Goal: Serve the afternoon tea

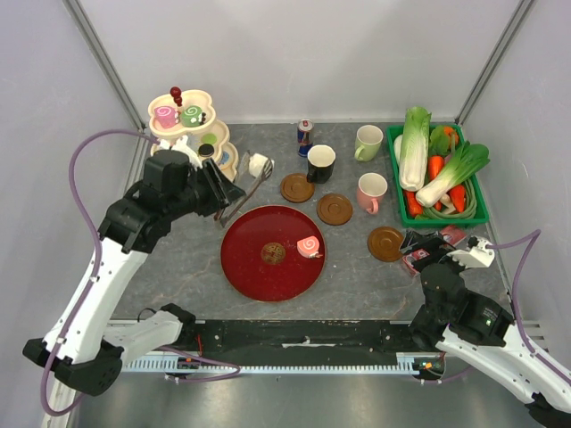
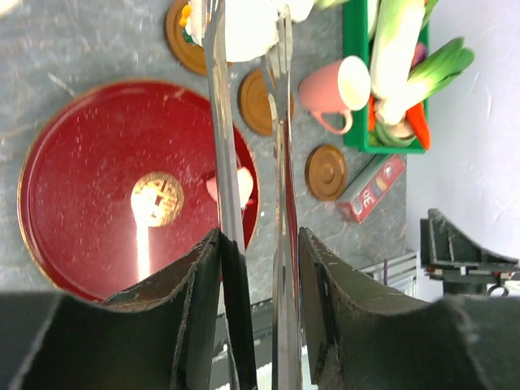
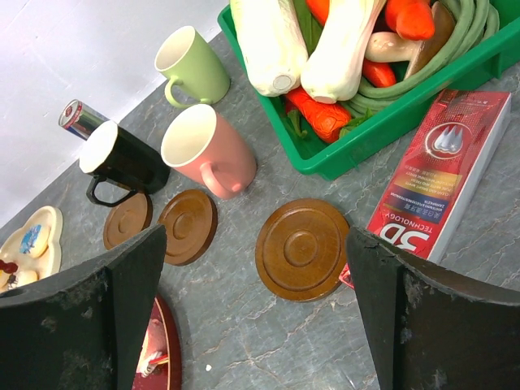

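Left hand (image 2: 260, 305): clamped on the handles of metal tongs (image 2: 226, 146). The tong tips pinch a whitish pastry (image 1: 259, 165), kind not clear. It sits just past the far rim of the red plate (image 1: 254, 278), between the tiered stand (image 1: 223, 159) and the black mug (image 1: 320, 162).

Right hand (image 3: 260, 325): fingers wide apart, nothing between them. It hangs over the near right of the tabletop (image 1: 178, 267), beside a wooden coaster (image 3: 301, 249) and a red box (image 3: 443, 162).

Plate carries a brown patterned cake (image 1: 273, 253) at centre, with a pink swirl roll (image 1: 309, 247) to its right. Top tier of the stand holds a second pink roll (image 1: 165, 116) and a green roll (image 1: 192, 114).

Pink mug (image 1: 371, 192) and pale green mug (image 1: 368, 142) stand on the tabletop right of the black mug.
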You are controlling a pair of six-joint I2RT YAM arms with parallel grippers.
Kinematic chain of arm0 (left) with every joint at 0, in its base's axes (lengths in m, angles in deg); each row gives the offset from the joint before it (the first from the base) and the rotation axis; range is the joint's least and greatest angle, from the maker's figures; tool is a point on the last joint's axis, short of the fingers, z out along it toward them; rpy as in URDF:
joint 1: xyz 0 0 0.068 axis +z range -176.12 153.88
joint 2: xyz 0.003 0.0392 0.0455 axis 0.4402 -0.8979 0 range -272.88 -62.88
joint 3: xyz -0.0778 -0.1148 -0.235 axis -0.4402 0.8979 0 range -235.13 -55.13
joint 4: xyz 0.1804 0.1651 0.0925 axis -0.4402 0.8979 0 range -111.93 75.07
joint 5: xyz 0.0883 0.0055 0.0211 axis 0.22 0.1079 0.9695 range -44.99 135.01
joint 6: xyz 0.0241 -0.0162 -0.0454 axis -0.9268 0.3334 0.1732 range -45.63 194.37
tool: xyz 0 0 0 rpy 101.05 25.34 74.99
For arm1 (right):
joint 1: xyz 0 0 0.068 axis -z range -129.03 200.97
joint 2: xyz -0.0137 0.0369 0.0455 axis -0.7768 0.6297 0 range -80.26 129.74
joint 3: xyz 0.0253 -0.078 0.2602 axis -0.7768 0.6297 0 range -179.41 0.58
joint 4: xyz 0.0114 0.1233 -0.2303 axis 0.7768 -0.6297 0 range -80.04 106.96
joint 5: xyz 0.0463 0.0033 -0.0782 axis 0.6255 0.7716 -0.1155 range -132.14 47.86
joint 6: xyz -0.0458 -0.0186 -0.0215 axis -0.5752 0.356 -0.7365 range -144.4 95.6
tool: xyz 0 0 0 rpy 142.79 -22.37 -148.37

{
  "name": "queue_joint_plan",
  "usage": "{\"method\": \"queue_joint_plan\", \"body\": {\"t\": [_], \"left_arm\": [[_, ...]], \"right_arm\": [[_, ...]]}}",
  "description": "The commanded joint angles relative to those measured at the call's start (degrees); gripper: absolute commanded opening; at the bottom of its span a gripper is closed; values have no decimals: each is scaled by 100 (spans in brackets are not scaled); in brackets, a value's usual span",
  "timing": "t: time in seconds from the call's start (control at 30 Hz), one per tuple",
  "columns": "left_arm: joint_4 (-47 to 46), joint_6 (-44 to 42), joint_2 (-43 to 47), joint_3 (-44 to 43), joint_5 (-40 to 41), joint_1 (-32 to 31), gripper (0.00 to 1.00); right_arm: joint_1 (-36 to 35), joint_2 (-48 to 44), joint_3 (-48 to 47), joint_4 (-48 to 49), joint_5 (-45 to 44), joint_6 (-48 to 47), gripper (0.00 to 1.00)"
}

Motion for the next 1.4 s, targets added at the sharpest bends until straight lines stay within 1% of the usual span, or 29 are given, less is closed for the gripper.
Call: {"method": "queue_joint_plan", "body": {"t": [0.0,0.1,0.17,0.27,0.47,0.5,0.67,0.83,1.0,1.13,1.3,1.37], "left_arm": [[-424,-484,-347,-877,359,160,46],[-424,-695,-637,-1509,368,484,46],[-406,-792,-804,-1957,298,826,46],[-424,-915,-1076,-2450,-105,1538,46],[-345,-1153,-1735,-3277,-773,2637,47],[-345,-1170,-1841,-3374,-992,2882,47],[-327,-1162,-2237,-3752,-1187,3508,47],[-301,-1144,-2633,-3964,-1600,4132,47],[-205,-1214,-2984,-4078,-1855,4440,47],[-143,-1337,-3300,-4209,-2206,4458,48],[-29,-1425,-3599,-4455,-2260,4467,48],[181,-1539,-3757,-4648,-2251,4476,49]], "right_arm": [[-2,-62,11,113,-127,32,98],[-2,-71,11,104,-153,24,98],[-2,-71,11,113,-154,32,98],[-2,-62,11,96,-189,32,98],[-2,-35,11,43,-215,94,98],[-2,-35,19,43,-224,111,98],[-2,26,-7,25,-250,120,98],[6,70,-7,-19,-259,155,98],[-2,88,-7,-63,-294,208,98],[-2,149,-16,-63,-321,208,98],[-2,246,-42,-98,-347,225,98],[6,263,-60,-124,-356,243,98]]}}
